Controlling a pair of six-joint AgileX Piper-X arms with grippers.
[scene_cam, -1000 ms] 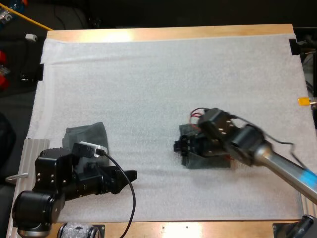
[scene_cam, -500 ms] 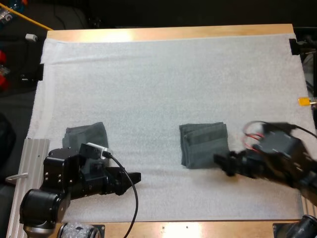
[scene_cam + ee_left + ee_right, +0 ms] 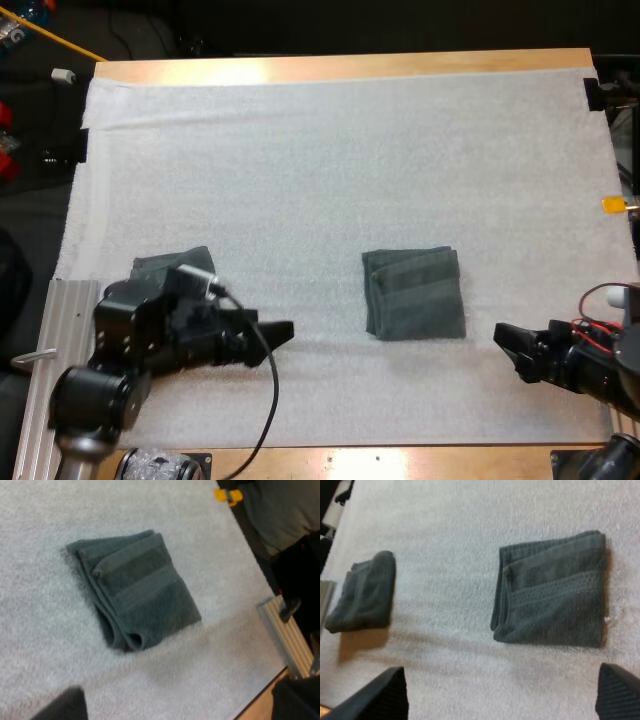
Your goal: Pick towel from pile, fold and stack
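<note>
A dark grey-green towel (image 3: 413, 293), folded into a neat square, lies flat on the white mat right of centre. It lies ahead of the open fingers in the left wrist view (image 3: 135, 592) and the right wrist view (image 3: 555, 602). My right gripper (image 3: 510, 345) hovers open to the towel's front right, clear of it, one finger (image 3: 380, 695) far from the other. A second towel bundle (image 3: 170, 267) sits at the mat's left, partly hidden by my left arm, and appears left of the square in the right wrist view (image 3: 365, 592). My left gripper (image 3: 275, 333) stands open, pointing toward the folded square.
An aluminium rail (image 3: 40, 330) runs along the table's left front edge, and another rail (image 3: 287, 640) borders the mat by the right arm's base. The white mat (image 3: 330, 160) spreads wide behind both towels.
My right gripper has drawn back from the folded towel toward the front right, leaving it flat on the mat. My left gripper has edged slightly right and forward.
</note>
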